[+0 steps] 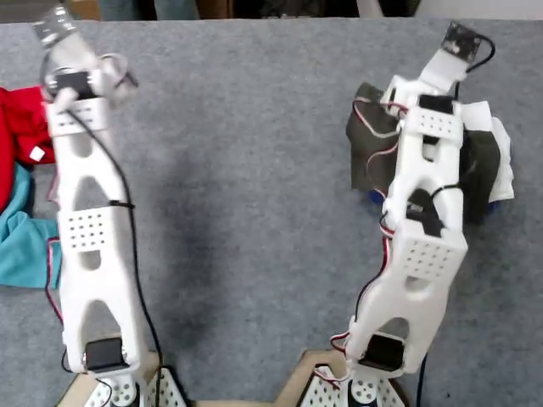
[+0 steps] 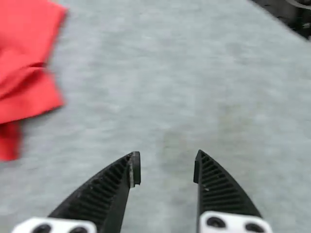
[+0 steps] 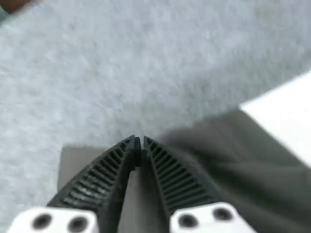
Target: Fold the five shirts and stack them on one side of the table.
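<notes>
The red shirt [image 2: 29, 63] is soft and floppy; grab its edge. The left fingers [image 2: 114, 191] near it are spread apart. The right fingers [image 3: 167, 170], well away, are pressed together.

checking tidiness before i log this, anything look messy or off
Yes: the red shirt and teal shirt lie crumpled at the table's left edge, and the white shirt sticks out unevenly from under the dark shirt.

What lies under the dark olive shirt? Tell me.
A white shirt sticks out beneath the dark olive shirt, with a blue edge lower. The right arm hides the stack's middle.
</notes>
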